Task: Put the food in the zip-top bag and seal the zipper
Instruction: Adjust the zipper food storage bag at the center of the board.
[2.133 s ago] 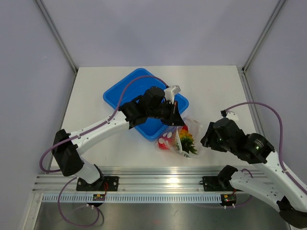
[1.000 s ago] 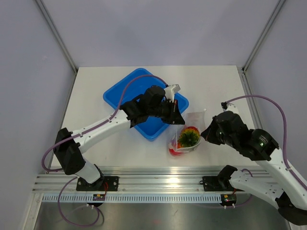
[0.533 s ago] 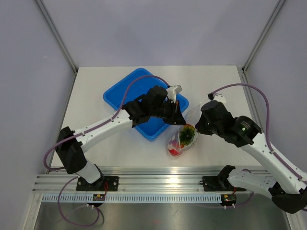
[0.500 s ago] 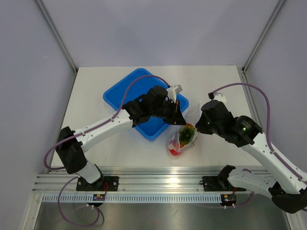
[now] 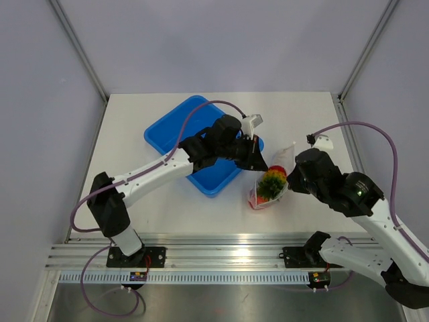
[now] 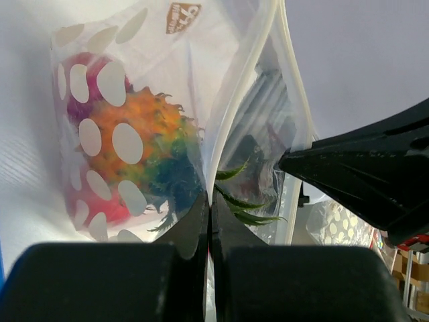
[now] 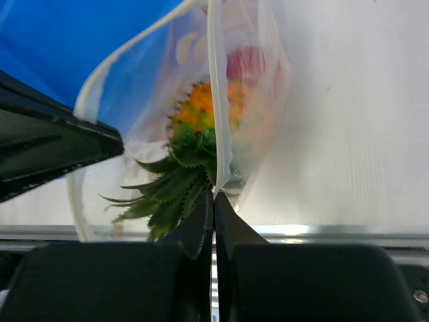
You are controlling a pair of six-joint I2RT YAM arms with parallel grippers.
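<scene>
The zip-top bag (image 5: 276, 173), clear with white dots, hangs between my two grippers beside the blue tray. The food is inside it: the orange pineapple (image 6: 144, 131) with its green crown (image 7: 175, 184) and a red fruit (image 6: 99, 201). My left gripper (image 6: 210, 199) is shut on one lip of the zipper (image 6: 231, 100). My right gripper (image 7: 214, 196) is shut on the other lip (image 7: 216, 100). The two lips stand apart, so the mouth gapes. In the top view the left gripper (image 5: 263, 163) is at the bag's left and the right gripper (image 5: 289, 176) at its right.
The blue tray (image 5: 175, 134) lies on the white table to the left of the bag, under the left arm. The metal rail (image 5: 221, 241) runs along the near table edge. Grey walls close in the back and sides.
The bag and the left gripper have shifted to the right and slightly back, away from the tray's corner. The right arm has moved up and toward the back. Both grips stay shut.
</scene>
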